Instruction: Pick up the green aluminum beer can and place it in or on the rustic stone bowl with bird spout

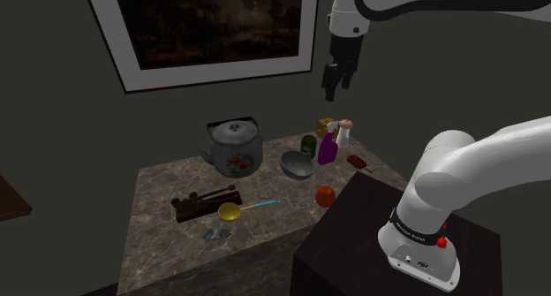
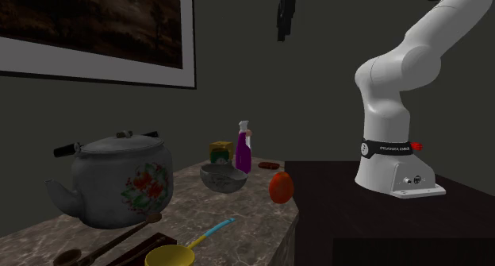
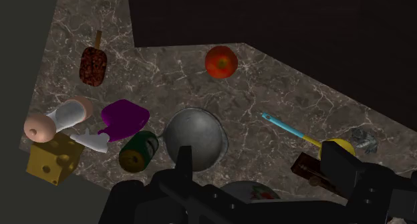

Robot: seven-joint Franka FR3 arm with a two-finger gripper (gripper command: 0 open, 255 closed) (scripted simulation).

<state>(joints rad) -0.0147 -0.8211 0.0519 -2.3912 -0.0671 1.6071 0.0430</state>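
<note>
though dim, dark green can (image 3: 139, 150), perhaps gold-banded, beside grey bowl (image 3: 196, 137)

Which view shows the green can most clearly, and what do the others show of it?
The wrist view: the green can is seen whole from above, beside the grey bowl. In the shoulder view the bowl covers its lower part. In the second exterior view it is hidden, or nearly so, behind the bowl.
</note>
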